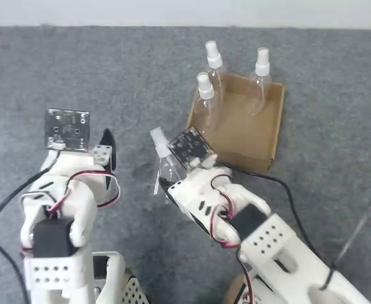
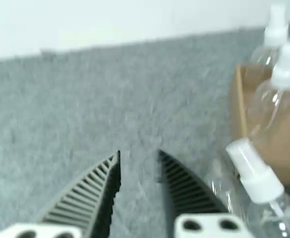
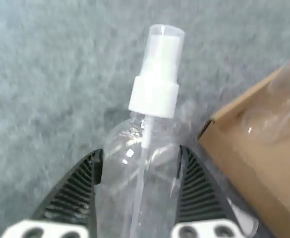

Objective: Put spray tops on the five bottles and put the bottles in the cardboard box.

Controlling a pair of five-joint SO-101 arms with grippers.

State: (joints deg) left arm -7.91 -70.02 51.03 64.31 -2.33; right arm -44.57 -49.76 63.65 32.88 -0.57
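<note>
Your right gripper [image 3: 140, 156] pinches the capped bottle [image 1: 167, 166] just left of the cardboard box [image 1: 239, 133]. Lift it clear of the box wall and keep it upright. Left gripper [image 2: 139, 166] spread, empty.

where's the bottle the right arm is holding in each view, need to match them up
High view: the bottle is mid-table, just outside the near corner of the cardboard box.
Left wrist view: the bottle is beside the left end effector, in front of the cardboard box.
Right wrist view: the bottle is gripped in the right end effector, with the cardboard box alongside.
Shared landmark: the cardboard box.
</note>
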